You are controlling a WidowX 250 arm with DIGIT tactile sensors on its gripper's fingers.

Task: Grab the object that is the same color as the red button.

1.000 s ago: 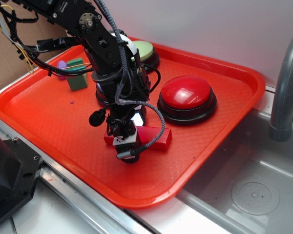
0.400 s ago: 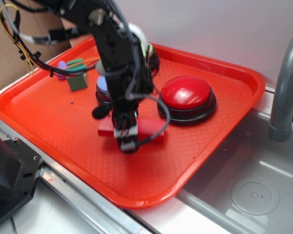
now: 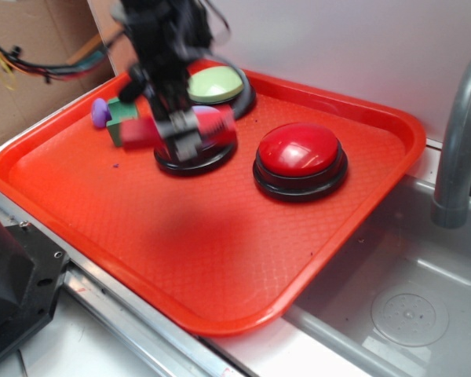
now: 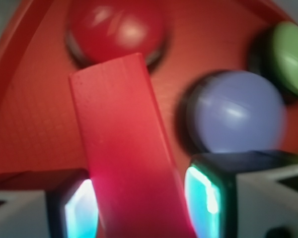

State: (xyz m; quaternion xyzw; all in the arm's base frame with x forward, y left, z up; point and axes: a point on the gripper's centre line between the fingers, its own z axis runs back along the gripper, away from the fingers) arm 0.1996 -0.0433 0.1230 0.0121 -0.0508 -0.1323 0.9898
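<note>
- The pincer (image 3: 184, 133) is gripping the long flat matte red block (image 4: 129, 148), now lifted clear off the red plastic tray (image 3: 220, 259).
- It is matching the glossy red dome button (image 3: 300, 149); the grab looks done.

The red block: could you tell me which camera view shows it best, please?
The wrist view: the red block fills the middle of the frame, sharp enough to show its flat face, clamped between the claw pads. The exterior view shows it only as a motion-blurred red streak lifted above the tray.

Bright, even; arm (image 3: 161, 47) motion-blurred, wrist cam soft
</note>
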